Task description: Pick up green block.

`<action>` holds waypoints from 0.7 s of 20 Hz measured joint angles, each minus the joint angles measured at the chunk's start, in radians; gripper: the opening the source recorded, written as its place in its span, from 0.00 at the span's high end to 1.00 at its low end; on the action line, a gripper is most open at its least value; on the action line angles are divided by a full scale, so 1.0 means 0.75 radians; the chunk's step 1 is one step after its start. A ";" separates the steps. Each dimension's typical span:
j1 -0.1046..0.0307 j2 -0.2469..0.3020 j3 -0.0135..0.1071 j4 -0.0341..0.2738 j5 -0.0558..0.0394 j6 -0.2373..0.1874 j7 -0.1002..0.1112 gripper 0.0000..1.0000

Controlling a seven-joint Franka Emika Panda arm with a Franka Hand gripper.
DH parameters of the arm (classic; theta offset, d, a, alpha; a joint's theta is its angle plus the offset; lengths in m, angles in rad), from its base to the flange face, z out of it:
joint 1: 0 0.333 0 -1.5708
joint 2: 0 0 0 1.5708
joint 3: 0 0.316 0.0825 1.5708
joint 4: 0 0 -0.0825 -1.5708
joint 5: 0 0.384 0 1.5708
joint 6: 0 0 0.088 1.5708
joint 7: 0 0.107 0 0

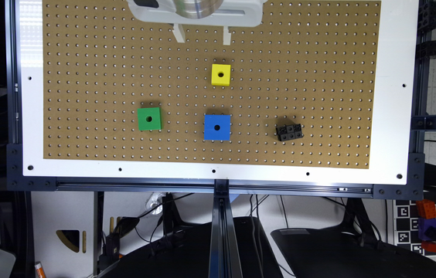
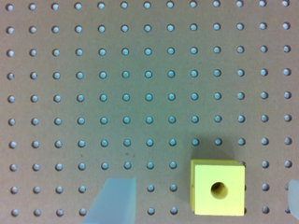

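I see a matt brown perforated hardboard panel [image 1: 98, 69] in a glossy white frame [image 1: 392, 96], smooth bright green [image 1: 149, 119], blue [image 1: 217, 127] and yellow [image 1: 220, 75] plastic blocks, and dark metal rails [image 1: 202, 185] below.

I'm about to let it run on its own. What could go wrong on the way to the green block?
The open hand is nearest the yellow block, so it might take that one. The green block lies well off toward the exterior view's left, so a sideways error could miss it. The blue block is the other lookalike.
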 joint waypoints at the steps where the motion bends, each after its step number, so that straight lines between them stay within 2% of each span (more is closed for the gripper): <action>1: 0.000 0.000 0.000 0.000 0.000 0.000 0.000 0.00; 3: -0.001 0.000 0.000 -0.001 0.000 0.000 0.000 0.00; 5: -0.012 0.000 0.000 0.000 -0.003 0.000 -0.004 0.00; 11: -0.102 0.006 0.000 0.027 -0.003 0.000 -0.097 0.00; 14: -0.125 0.032 0.000 0.061 -0.003 0.001 -0.121 0.00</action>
